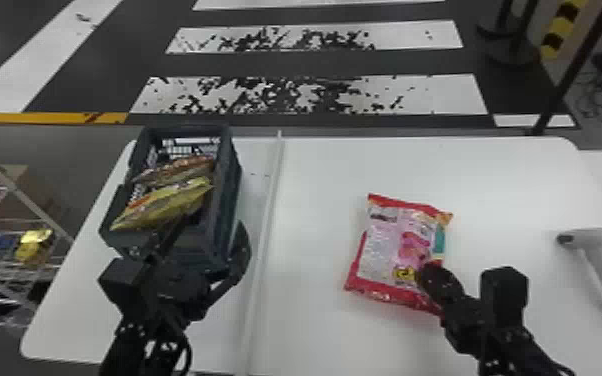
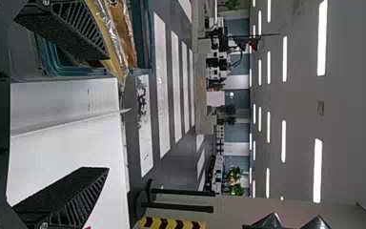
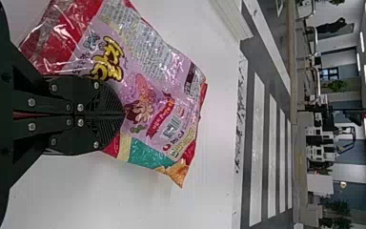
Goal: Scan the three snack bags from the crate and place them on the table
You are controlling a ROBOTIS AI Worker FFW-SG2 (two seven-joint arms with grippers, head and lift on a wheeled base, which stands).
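My left gripper (image 1: 209, 234) stands open at the near end of the dark crate (image 1: 226, 195), one finger over its inside, the other outside its right wall. Inside lean a yellow snack bag (image 1: 165, 202) and a brownish one (image 1: 177, 169) behind it. The left wrist view has the left gripper (image 2: 107, 112) wide apart, one finger beside the yellow bag (image 2: 106, 33). A red and pink snack bag (image 1: 397, 250) lies flat mid-table. Over its near right part is my right gripper (image 1: 427, 274). In the right wrist view the right gripper (image 3: 124, 114) is shut above the pink bag (image 3: 147, 95).
A grey handheld scanner (image 1: 600, 250) with a cable lies on the table's right side. A thin pale strip (image 1: 265, 225) runs along the white table (image 1: 325, 175) between crate and pink bag. A wire rack (image 1: 10, 240) with packets stands left of the table.
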